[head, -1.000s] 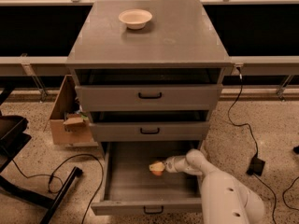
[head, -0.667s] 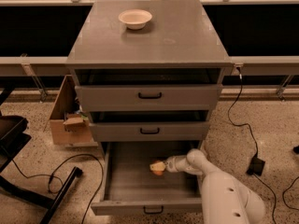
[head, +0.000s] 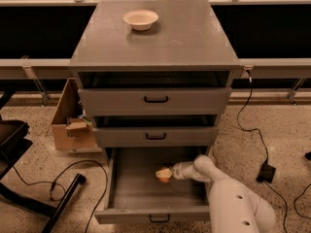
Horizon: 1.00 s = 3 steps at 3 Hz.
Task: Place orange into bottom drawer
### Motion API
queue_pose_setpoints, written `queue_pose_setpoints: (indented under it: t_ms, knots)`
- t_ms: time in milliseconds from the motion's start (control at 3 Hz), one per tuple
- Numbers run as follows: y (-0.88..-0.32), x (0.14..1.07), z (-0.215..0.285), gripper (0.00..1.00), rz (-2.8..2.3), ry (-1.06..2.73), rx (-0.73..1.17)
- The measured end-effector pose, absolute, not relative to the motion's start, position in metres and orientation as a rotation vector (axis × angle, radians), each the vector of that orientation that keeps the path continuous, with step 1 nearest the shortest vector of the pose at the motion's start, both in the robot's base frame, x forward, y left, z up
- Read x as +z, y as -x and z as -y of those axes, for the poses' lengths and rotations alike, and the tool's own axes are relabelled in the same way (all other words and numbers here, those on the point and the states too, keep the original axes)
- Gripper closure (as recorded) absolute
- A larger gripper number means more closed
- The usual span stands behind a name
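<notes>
The bottom drawer (head: 146,213) of the grey cabinet is pulled far out, a long deep tray with a small black handle on its low front panel. My white arm reaches into it from the lower right. My gripper (head: 163,174) is inside the drawer, right of its middle and just above the floor. It is opening to let go of the orange (head: 164,177), which shows below the pale fingertips.
A cream bowl (head: 141,19) sits on the cabinet top (head: 184,38). The two upper drawers (head: 155,101) are slightly ajar. A cardboard box (head: 68,125) stands left of the cabinet. Black cables (head: 58,183) and a chair base lie on the floor at left, a cable and plug at right.
</notes>
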State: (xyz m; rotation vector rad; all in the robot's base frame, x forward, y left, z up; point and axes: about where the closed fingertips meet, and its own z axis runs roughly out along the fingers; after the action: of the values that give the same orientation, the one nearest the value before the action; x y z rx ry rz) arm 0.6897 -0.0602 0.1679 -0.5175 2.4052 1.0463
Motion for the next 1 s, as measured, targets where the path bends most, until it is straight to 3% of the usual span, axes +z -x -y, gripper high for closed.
queue_pose_setpoints:
  t_ms: [333, 1000]
  knots:
    - [-0.69, 0.168, 0.06, 0.0, -2.405, 0.518, 1.046]
    - [-0.678, 0.192, 0.074, 0.0, -2.353, 0.507, 1.086]
